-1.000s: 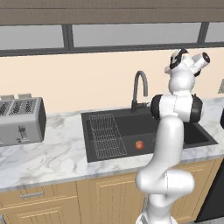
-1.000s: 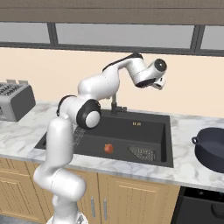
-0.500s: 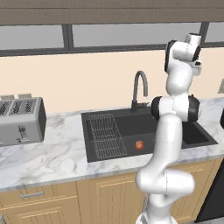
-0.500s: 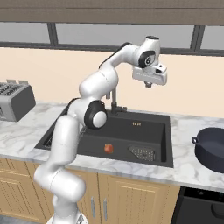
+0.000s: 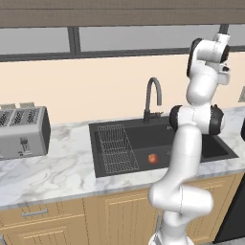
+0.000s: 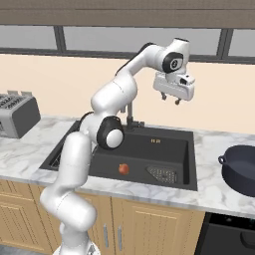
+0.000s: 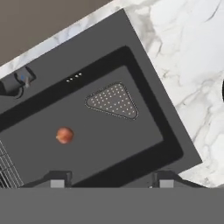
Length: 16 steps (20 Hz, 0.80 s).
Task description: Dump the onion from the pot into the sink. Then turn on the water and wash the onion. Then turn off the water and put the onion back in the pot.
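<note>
The onion (image 5: 152,158) (image 6: 123,169) (image 7: 64,135) lies on the floor of the dark sink (image 5: 124,125) (image 6: 184,137) (image 7: 144,87), left of the triangular drain strainer (image 6: 163,173) (image 7: 113,100). No water runs from the gooseneck faucet (image 5: 152,95). The dark pot (image 6: 241,169) stands on the counter right of the sink. My gripper (image 6: 170,98) (image 7: 109,179) hangs high above the sink's right half, pointing down, open, with nothing between its fingers. The onion is far below it and to its left.
A wire rack (image 5: 115,148) (image 7: 6,168) fills the sink's left part. A silver toaster (image 5: 21,131) (image 6: 15,114) stands on the marble counter (image 5: 52,167) (image 6: 209,184) to the left. A window band runs along the wall above.
The hand has swung from a sideways tilt to pointing straight down over the sink, and its fingers have spread apart. The onion has stayed where it was.
</note>
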Tool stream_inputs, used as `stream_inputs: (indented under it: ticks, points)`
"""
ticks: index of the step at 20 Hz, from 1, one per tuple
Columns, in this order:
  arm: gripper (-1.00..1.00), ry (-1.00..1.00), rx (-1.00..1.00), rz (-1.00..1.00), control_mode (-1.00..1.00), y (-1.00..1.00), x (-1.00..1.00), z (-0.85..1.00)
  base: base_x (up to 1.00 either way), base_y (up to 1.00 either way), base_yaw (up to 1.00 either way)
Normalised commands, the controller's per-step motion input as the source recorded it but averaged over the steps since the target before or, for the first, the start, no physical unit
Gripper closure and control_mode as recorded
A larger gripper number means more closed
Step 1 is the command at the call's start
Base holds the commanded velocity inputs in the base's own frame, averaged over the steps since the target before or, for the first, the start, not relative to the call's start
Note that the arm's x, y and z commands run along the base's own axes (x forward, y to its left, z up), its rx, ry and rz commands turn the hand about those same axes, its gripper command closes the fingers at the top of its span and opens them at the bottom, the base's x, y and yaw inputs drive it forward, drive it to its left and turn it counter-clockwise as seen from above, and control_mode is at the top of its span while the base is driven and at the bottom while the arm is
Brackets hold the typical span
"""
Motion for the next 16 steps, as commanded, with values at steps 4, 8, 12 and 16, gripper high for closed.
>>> stream_inputs:
  ticks: [4,8,12,16]
  points:
    - [-1.00,-0.06,-0.10,-0.04,-1.00,0.78,-1.00,-0.14,0.00,0.00,0.00]
    - [-1.00,-0.14,-0.27,-0.01,-1.00,1.00,-1.00,-0.39,0.00,0.00,0.00]
    - [-1.00,-0.14,-0.28,0.00,-1.00,0.85,-0.68,-0.43,0.00,0.00,0.00]
    - [-1.00,-0.02,-0.02,-0.03,-1.00,0.42,-0.05,-0.16,0.00,0.00,0.00]
